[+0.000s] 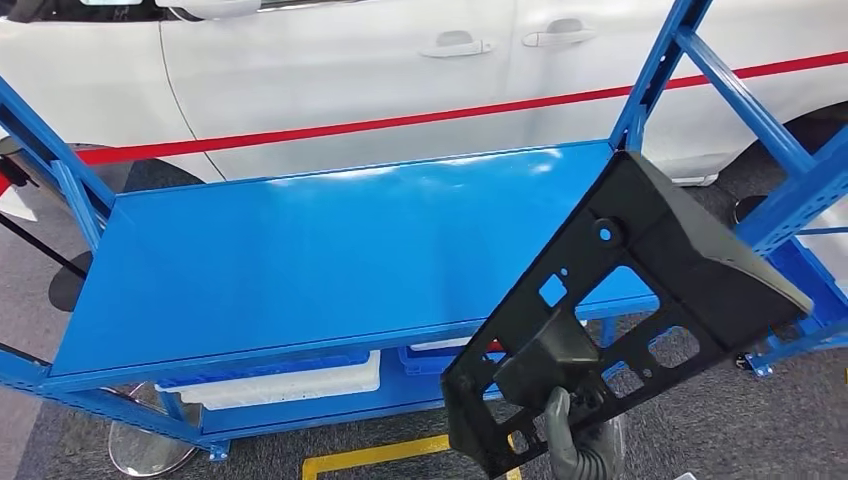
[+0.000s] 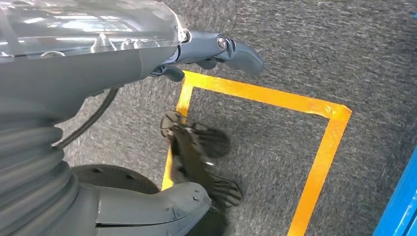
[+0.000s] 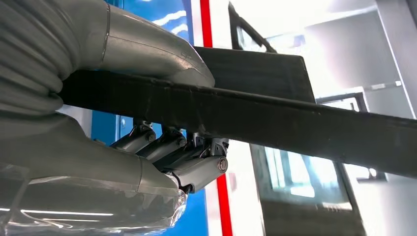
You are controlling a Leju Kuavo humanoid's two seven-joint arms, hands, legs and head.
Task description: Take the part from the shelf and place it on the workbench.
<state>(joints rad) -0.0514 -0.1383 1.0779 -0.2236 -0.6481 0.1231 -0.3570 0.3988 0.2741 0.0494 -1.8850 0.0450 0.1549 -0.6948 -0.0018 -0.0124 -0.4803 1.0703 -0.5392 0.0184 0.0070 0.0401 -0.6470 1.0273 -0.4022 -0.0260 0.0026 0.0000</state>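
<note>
Behind the blue steel shelf (image 1: 300,250) you have a white car (image 1: 400,70) behind a red barrier belt, and white bins (image 1: 290,385) sit on the lower tier. The part (image 1: 620,300), a flat black plastic panel pierced with cut-outs, hangs tilted at the lower right of the head view, off the shelf, clamped between thumb and fingers of the right hand (image 1: 575,440), which the frame's bottom edge cuts off. Your left hand (image 2: 216,51) hangs over grey carpet and yellow floor tape (image 2: 314,142), fingers loosely apart, holding nothing.
</note>
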